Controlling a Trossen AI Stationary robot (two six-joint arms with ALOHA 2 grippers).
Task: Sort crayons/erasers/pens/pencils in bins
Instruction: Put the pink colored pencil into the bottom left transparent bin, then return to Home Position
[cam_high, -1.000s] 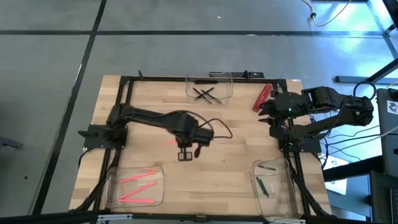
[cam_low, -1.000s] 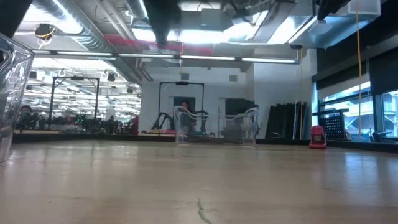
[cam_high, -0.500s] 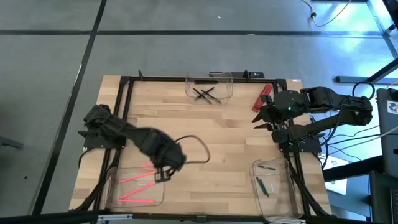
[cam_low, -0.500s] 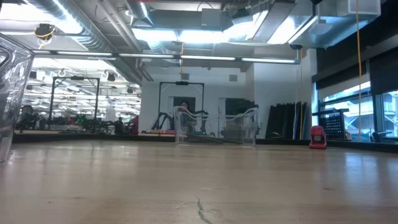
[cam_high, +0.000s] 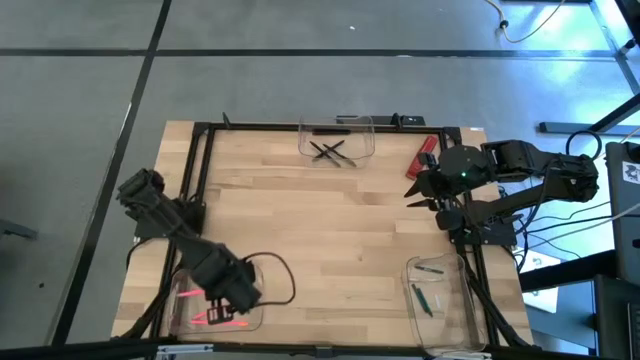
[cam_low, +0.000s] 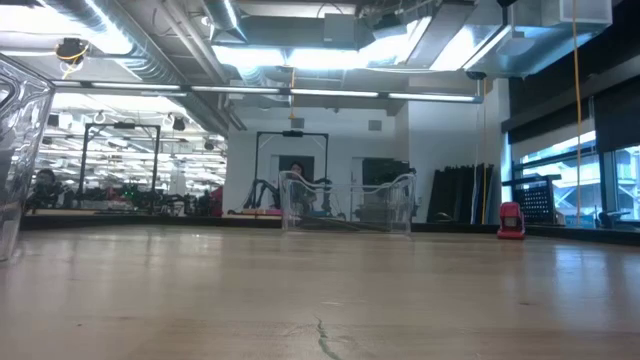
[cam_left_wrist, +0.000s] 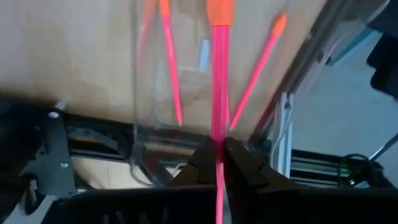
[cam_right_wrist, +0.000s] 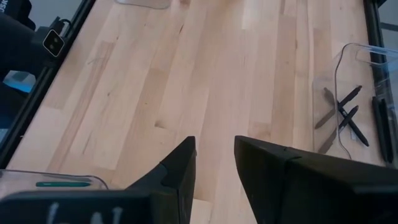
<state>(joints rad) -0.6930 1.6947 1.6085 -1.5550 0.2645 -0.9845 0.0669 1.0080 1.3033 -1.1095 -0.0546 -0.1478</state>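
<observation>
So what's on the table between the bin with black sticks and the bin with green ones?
Nothing: in the high view the wood between the far bin and the near-right bin is bare. The red block lies off to the side, by the right gripper.

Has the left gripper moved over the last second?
Yes. The left gripper, shut on a pink stick, has swung from the table's middle to above the near-left bin, which already holds pink sticks.

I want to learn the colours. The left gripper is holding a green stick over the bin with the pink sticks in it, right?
Not quite. The stick pinched in the left gripper is bright pink, not green, as the left wrist view shows. The rest holds: it hangs over the bin with the pink sticks in it.
</observation>
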